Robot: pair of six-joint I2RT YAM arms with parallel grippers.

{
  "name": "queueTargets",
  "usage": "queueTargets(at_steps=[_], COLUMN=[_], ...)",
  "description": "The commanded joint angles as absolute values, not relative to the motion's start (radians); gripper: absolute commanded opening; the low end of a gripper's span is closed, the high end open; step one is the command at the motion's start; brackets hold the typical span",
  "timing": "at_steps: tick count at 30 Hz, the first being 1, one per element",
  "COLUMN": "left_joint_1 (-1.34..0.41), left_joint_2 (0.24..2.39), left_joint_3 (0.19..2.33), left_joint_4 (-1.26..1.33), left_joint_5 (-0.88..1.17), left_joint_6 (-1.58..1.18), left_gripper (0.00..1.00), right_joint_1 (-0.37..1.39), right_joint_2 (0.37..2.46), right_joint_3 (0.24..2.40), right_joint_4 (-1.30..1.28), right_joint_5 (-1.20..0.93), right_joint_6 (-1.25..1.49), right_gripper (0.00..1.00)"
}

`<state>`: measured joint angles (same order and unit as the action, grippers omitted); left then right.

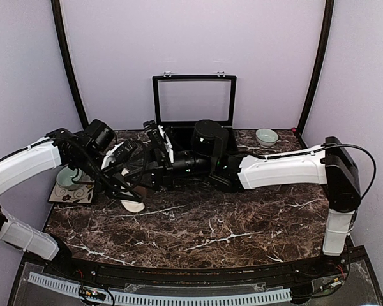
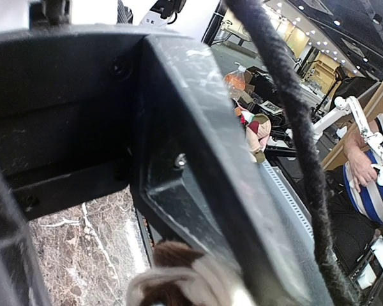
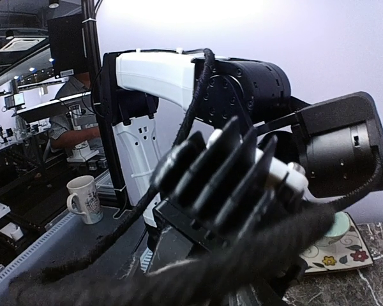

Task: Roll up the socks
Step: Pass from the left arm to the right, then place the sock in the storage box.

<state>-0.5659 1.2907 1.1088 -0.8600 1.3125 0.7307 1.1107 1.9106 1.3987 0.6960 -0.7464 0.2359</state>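
seen from above and behind the arm bases, the top external view faces the far wall and takes in the whole marble table (image 1: 210, 229), where the left arm (image 1: 25, 166) and right arm (image 1: 281, 169) meet left of centre. the left wrist camera sits hard against black hardware (image 2: 179, 159), tilted, looking past the table's near edge into the room; a sliver of marble and a cream-and-brown sock (image 2: 185, 280) show below. the right wrist camera faces left, close on the left arm. it shares the patterned mat (image 3: 335, 255) at the table's left edge with the overhead view.
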Motion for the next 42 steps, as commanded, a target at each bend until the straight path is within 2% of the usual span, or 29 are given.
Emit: queueTargets(at_steps=[1, 2, 4, 5, 10, 11, 14, 15, 19, 23, 27, 30, 33, 42], left_joint_1=[-0.571, -0.572, -0.571, -0.572, -0.572, -0.572, -0.572, -0.571, -0.54, -0.404, -0.283, -0.235, -0.223, -0.205], left_joint_2=[1.289, 1.289, 1.286, 1.285, 1.288, 1.289, 1.296, 1.299, 1.308, 1.359, 1.43, 1.492, 1.546, 1.628], left_joint_3=[1.139, 1.138, 1.136, 1.134, 1.15, 1.149, 1.123, 1.109, 1.045, 1.056, 1.076, 1.08, 1.074, 1.083], left_joint_4=[-0.899, -0.899, -0.894, -0.888, -0.886, -0.873, -0.746, -0.72, -0.64, -0.653, -0.646, -0.652, -0.66, -0.69], left_joint_5=[1.348, 1.341, 1.324, 1.319, 1.286, 1.267, 1.085, 1.002, 0.66, 0.611, 0.619, 0.625, 0.634, 0.715], left_joint_6=[0.775, 0.777, 0.773, 0.766, 0.757, 0.739, 0.603, 0.584, 0.545, 0.548, 0.55, 0.551, 0.561, 0.58], left_gripper=[0.0, 0.0, 0.0, 0.0, 0.0, 0.03, 0.52, 0.63, 0.88, 0.92, 0.92, 0.92, 0.99, 0.99], right_joint_1=[1.122, 1.122, 1.118, 1.117, 1.112, 1.11, 1.088, 1.071, 0.974, 0.865, 0.765, 0.719, 0.697, 0.678], right_joint_2=[1.95, 1.947, 1.936, 1.933, 1.921, 1.919, 1.905, 1.898, 1.853, 1.838, 1.917, 2.021, 2.149, 2.546], right_joint_3=[1.463, 1.465, 1.472, 1.477, 1.524, 1.523, 1.512, 1.494, 1.442, 1.418, 1.467, 1.557, 1.665, 2.001], right_joint_4=[0.517, 0.478, 0.419, 0.383, 0.164, 0.154, 0.173, 0.197, 0.287, 0.327, 0.352, 0.361, 0.393, 0.591], right_joint_5=[-0.822, -0.824, -0.812, -0.799, -0.769, -0.757, -0.683, -0.661, -0.552, -0.382, -0.189, -0.108, -0.035, 0.117], right_joint_6=[0.199, 0.182, 0.147, 0.127, 0.019, 0.012, 0.016, 0.03, 0.062, 0.011, -0.062, -0.131, -0.214, -0.431], right_gripper=[0.42, 0.33, 0.05, 0.0, 0.0, 0.0, 0.0, 0.0, 0.0, 0.0, 0.0, 0.0, 0.0, 0.0])
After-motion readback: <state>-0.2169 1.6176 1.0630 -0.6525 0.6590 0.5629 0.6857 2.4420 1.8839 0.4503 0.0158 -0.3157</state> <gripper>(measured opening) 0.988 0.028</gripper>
